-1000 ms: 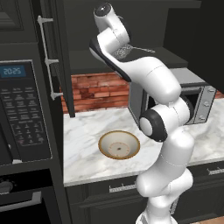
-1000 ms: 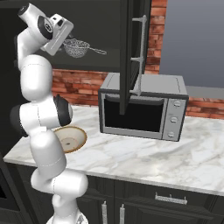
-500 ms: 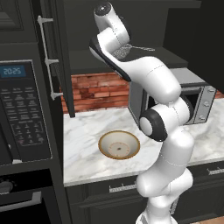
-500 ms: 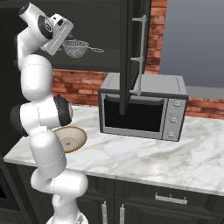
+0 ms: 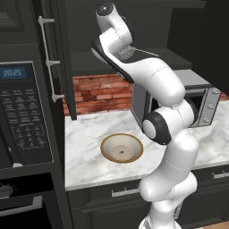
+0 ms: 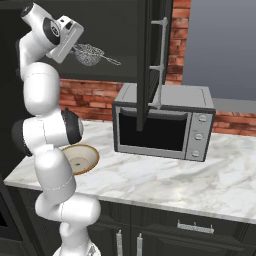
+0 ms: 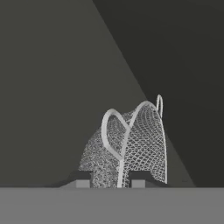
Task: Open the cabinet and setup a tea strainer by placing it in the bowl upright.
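High inside cabinet [image 6: 150, 60], arm raised, pincer [image 7: 111, 180] open around tea strainer [image 6: 89, 53] above shelf.

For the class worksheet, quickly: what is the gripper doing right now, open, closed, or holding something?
Gripper: open around the tea strainer, up inside the open cabinet.

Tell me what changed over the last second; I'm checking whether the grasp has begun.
The end effector hasn't closed its fingers on the strainer, up inside the open cabinet; they are still open around it. The strainer has shifted and tilted a little. The arm, the bowl on the counter and the microwave stayed put.
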